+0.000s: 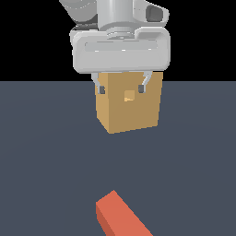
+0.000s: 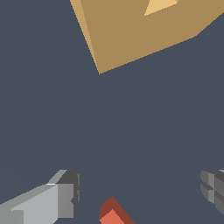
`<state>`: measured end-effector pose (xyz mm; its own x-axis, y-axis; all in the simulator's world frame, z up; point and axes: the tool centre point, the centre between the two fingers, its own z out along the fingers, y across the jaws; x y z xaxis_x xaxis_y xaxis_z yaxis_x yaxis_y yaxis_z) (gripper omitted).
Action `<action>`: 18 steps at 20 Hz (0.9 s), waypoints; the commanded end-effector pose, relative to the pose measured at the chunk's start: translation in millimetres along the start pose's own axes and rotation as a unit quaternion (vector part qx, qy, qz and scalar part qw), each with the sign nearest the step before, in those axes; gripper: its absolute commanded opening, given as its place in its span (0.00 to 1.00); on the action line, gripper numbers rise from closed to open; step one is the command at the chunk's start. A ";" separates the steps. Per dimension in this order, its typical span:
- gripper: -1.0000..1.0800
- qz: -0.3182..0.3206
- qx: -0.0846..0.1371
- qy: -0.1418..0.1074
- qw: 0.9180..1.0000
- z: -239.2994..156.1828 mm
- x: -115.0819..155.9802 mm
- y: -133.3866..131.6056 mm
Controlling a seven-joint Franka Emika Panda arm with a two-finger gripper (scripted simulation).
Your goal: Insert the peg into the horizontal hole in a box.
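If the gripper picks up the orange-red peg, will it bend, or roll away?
The peg looks like a rigid square bar, so it probably will not bend. Its flat faces should keep it from rolling on the floor and give the open gripper good contact. Only its orange-red end shows, so its balance when lifted is uncertain.

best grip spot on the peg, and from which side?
Probably from above, tool closing across the two long side faces of the peg. It lies flat on the floor, apart from the box, so those sides are free. Only its orange-red end shows; how far along to grip can't be judged.
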<state>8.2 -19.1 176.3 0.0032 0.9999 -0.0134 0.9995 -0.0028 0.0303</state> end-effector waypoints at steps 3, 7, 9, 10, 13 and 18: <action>0.96 -0.001 0.000 0.000 1.000 0.2 -0.6 -0.1; 0.96 -0.007 0.000 0.000 1.000 2.2 -5.7 -0.7; 0.96 -0.012 0.000 0.000 1.000 3.9 -10.1 -1.2; 0.96 -0.015 0.000 0.001 1.000 4.9 -12.8 -1.4; 0.96 -0.026 0.001 0.001 1.000 8.8 -22.7 -2.3; 0.96 -0.053 0.002 0.002 0.999 17.7 -45.8 -3.3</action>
<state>5.7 -57.2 162.1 -0.0866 0.9962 -0.0127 0.9959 0.0869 0.0263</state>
